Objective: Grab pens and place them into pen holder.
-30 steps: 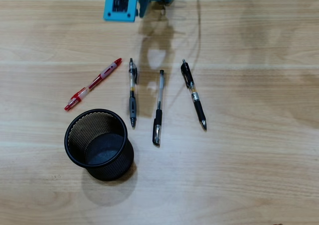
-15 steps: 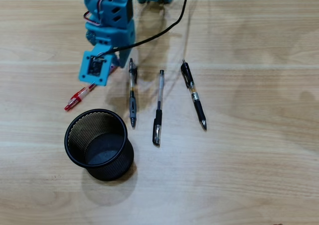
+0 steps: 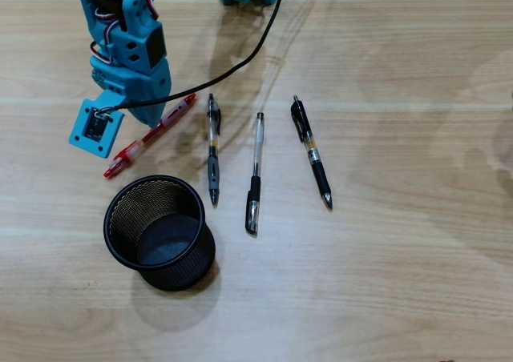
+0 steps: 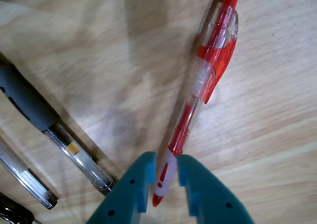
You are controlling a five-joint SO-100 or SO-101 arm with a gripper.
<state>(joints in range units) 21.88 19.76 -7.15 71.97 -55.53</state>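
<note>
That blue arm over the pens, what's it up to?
The blue gripper has its two fingers slightly open above one end of the red pen, which lies on the wooden table. Three black pens lie beside it, untouched. The black mesh pen holder stands empty nearby.

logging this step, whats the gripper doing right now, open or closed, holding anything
Gripper: slightly open, holding nothing, above the end of the red pen, which lies on the table; not lifted as far as the wrist view shows.
</note>
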